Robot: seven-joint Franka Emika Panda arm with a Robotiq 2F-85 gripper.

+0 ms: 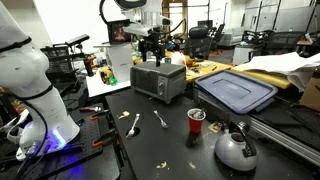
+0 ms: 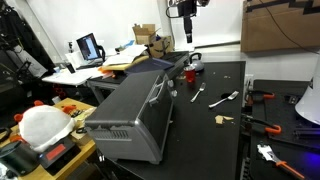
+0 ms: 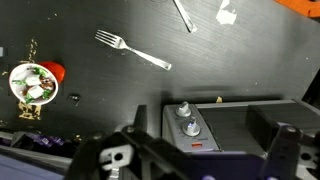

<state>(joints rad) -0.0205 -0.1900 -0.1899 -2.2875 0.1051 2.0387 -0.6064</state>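
Note:
My gripper (image 1: 150,45) hangs in the air above a silver toaster oven (image 1: 158,80) on the black table, apart from it. In the wrist view the two fingers (image 3: 195,160) stand wide apart with nothing between them, over the oven's top and its knob panel (image 3: 185,122). In an exterior view the gripper (image 2: 186,30) is high above the far end of the oven (image 2: 135,110). A fork (image 3: 133,50) lies on the table beyond the oven.
A red cup (image 1: 196,120) with white bits inside (image 3: 30,82) stands near a metal kettle (image 1: 235,150). A fork (image 1: 160,119) and a spoon (image 1: 134,124) lie in front of the oven. A bin with a blue lid (image 1: 235,92) sits beside it.

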